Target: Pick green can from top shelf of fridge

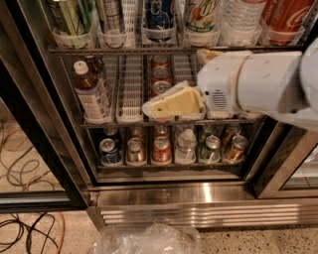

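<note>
The green can (pixel 70 17) stands in the leftmost white lane tray on the top shelf (pixel 124 50) of the fridge (pixel 43 124); its top is cut off by the picture's edge. My gripper (pixel 152 109), cream-coloured on a big white arm (pixel 258 82), points left in front of the middle shelf. It sits below the top shelf and to the right of the green can, well apart from it. It holds nothing that I can see.
A white-and-green can (pixel 201 11), a blue can (pixel 160 14) and a red can (pixel 285 15) share the top shelf. Red cola cans (pixel 160 74) and a brown bottle (pixel 92 92) stand on the middle rack. A plastic bag (pixel 149 240) and cables (pixel 25 149) lie on the floor.
</note>
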Controlling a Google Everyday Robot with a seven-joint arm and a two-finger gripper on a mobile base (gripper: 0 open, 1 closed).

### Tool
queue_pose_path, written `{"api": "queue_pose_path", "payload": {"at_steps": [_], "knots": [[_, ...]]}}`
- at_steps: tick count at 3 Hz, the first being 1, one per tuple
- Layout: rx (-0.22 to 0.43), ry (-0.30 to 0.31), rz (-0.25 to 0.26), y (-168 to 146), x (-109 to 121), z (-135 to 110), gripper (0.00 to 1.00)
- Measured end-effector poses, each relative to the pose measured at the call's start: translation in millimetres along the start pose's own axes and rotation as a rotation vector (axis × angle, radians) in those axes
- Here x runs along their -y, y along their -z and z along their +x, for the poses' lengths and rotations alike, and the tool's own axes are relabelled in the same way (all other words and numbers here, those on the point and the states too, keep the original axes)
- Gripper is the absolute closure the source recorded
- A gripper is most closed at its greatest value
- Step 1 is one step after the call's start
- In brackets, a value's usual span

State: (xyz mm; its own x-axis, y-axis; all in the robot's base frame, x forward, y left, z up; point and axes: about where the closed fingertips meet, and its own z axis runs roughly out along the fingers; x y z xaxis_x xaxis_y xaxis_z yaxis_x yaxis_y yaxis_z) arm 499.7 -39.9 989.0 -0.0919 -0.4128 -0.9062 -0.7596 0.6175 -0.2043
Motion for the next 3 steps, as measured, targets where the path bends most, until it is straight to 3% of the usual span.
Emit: {"api": "queue_pose_path", "payload": {"at_steps": [1,2,3], "knots": [[0.123,0.000,0.030,-30.1,-12.8,-26.5,0.00],[0.181,0.020,0.060,-50.2,-29.8,-45.7,0.00],[0.190,0.037,0.057,-53.4,-37.6,-54.1,0.00]]}}
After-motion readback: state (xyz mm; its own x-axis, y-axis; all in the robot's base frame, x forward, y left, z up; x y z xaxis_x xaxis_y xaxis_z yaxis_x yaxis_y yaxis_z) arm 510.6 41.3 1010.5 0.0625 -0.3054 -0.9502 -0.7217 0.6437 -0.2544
